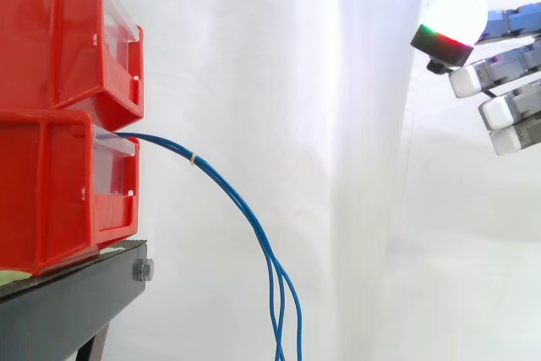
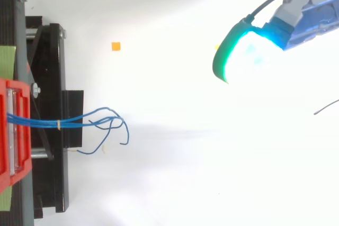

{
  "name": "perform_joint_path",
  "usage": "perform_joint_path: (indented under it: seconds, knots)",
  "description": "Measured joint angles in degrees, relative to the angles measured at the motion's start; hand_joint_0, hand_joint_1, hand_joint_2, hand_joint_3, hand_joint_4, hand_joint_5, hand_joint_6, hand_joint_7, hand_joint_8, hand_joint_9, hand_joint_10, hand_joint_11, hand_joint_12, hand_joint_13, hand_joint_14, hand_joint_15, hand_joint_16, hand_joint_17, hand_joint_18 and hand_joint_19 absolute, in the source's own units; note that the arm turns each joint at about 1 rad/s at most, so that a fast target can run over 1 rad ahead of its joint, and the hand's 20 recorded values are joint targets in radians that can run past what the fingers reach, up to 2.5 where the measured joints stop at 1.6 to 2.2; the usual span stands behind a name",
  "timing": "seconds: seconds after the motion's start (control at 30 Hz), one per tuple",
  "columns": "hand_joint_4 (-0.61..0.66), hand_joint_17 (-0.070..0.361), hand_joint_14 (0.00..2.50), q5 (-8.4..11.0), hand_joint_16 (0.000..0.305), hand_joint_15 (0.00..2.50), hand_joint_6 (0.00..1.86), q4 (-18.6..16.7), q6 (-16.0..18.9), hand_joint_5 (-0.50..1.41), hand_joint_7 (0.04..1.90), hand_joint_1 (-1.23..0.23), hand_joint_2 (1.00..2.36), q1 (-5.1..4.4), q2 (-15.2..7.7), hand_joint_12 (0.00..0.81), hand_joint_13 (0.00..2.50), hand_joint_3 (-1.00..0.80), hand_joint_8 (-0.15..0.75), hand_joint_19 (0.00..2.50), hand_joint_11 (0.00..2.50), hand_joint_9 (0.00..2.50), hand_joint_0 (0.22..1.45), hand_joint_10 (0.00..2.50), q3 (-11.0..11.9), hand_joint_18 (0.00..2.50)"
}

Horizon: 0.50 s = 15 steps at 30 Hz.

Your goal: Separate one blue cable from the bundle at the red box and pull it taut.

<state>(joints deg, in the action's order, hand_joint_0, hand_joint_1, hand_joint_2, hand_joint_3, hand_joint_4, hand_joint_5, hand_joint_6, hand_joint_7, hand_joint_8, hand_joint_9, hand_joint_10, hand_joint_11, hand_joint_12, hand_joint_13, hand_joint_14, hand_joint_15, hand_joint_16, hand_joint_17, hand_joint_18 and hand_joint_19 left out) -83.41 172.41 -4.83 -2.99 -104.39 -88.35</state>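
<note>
Hand (image 1: 507,65): fingers straight, empty; I have it high, right of the work
Cables (image 1: 191,157): blue bundle leaves lower red box (image 1: 51,192), arcs out, hangs down
Bearing: cables left of and below hand, well apart

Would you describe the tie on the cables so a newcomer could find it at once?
Find the stacked red bins on the black stand. Blue cables leave the lower bin; a little beyond it a pale tie wraps them, the only part not blue.
</note>
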Motion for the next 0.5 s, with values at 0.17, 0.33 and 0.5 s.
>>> perform_joint_path:
  seconds: [0.17,0.33,0.5]
  knots:
    - [0.05,0.123,0.02,0.00,0.054,0.37,0.50,0.0,0.0,-0.23,0.69,-0.57,1.00,0.00,0.0,0.319,0.50,-0.50,0.169,0.46,0.28,0.39,0.47,0.01,0.0,0.24]
    - [0.06,0.122,0.02,0.00,0.054,0.39,0.50,0.1,0.0,-0.23,0.69,-0.56,1.00,0.08,0.0,0.319,0.51,-0.50,0.170,0.47,0.29,0.39,0.48,0.01,0.0,0.25]
    - [0.07,0.122,0.02,-0.05,0.054,0.39,0.50,0.1,0.0,-0.23,0.69,-0.56,1.00,0.11,0.1,0.320,0.52,-0.50,0.174,0.48,0.30,0.41,0.48,0.01,0.2,0.26]
